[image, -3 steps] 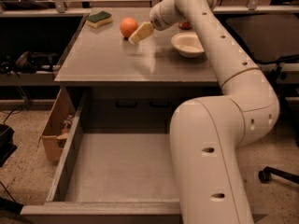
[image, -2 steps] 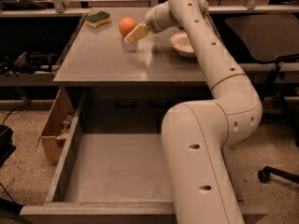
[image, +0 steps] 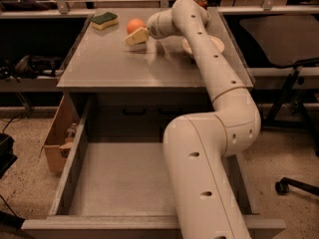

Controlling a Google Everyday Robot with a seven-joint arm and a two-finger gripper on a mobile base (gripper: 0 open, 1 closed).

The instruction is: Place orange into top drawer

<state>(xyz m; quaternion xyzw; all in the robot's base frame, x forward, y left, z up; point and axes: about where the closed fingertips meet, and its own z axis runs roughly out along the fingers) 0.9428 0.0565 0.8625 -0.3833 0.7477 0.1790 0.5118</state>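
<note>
The orange (image: 134, 25) sits on the gray cabinet top (image: 114, 63) near its back edge. My gripper (image: 135, 37) reaches across the top from the right and its pale fingers sit just in front of the orange, touching or nearly touching it. The top drawer (image: 119, 178) is pulled fully open below the cabinet front, and its flat gray bottom holds nothing. My white arm crosses the drawer's right half and hides part of its right wall.
A green and yellow sponge (image: 104, 20) lies at the back left of the top. A white bowl (image: 215, 45) sits at the right, partly behind my arm, with a red can (image: 200, 0) behind it. A cardboard box (image: 58, 133) stands left of the drawer.
My gripper has moved left along the cabinet top and closed in on the orange. The arm now covers more of the bowl.
</note>
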